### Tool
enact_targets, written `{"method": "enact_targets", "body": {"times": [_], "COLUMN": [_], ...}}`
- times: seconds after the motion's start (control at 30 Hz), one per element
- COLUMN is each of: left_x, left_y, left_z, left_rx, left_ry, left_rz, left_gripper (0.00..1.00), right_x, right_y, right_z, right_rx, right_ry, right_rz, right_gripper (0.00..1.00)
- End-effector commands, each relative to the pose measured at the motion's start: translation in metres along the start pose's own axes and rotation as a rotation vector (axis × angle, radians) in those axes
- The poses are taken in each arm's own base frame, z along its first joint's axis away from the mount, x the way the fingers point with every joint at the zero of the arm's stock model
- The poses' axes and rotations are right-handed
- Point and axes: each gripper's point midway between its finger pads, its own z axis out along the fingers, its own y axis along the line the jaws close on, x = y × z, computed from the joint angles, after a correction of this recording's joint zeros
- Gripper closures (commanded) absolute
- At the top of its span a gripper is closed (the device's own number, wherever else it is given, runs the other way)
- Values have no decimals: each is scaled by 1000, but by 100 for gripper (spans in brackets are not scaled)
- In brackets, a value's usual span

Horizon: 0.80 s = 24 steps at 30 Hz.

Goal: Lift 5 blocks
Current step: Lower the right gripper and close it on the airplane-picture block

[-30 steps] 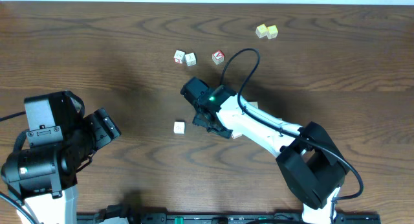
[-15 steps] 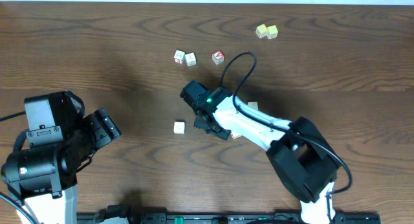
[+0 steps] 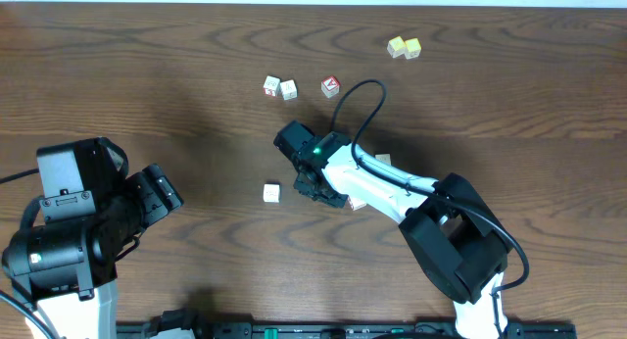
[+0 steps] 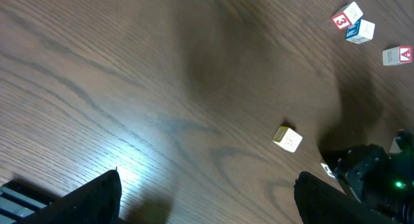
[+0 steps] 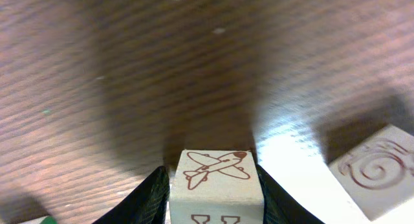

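Note:
In the right wrist view a white block point(image 5: 215, 179) with a brown airplane print sits between my right gripper's point(image 5: 213, 199) fingers, which press on both of its sides on the table. From overhead that gripper point(image 3: 320, 188) points down at mid-table and hides this block. Another block point(image 3: 271, 192) lies just left of it, and two blocks point(image 3: 271, 85) point(image 3: 289, 89) lie further back. A spiral-printed block point(image 5: 378, 175) rests to the right. My left gripper point(image 3: 162, 192) stands open at the left, far from them, with nothing between its fingers point(image 4: 97, 198).
A red-faced cube point(image 3: 331, 86) lies beside the far pair of blocks. Two pale yellow cubes point(image 3: 404, 48) sit at the back right. The right arm's black cable point(image 3: 362, 94) loops over the table behind the wrist.
The right gripper's jaws have closed in onto the airplane block. The right arm's elbow has shifted slightly left. The left arm has not moved.

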Motion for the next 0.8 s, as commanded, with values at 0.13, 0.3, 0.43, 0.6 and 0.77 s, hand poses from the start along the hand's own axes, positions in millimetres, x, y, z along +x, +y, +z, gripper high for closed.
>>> {"method": "enact_targets", "body": {"times": [0.13,0.3,0.43,0.6,0.77], "left_x": [-2,-2,-2,-2,-2], "left_y": [1,1,1,1,1], "left_z": [-2,-2,-2,-2,-2], "left_rx": [-11,-11,-11,-11,-11], "left_ry": [-11,-11,-11,-12,-11], "left_rz": [-6,-6,-6,-6,-6], "left_gripper": [14,14,14,14,14], "right_x": [4,15,13,-2,-14], "right_y": [13,13,3,-17,-41], "right_z": [-1,-2,-1,0,0], "right_rx": [-66,-81,-47,-10,34], "right_ry": [37,95,110,143,186], "right_rz": [-165,-220,-228,-239,-254], "right_gripper": [67,68,67,68,70]}}
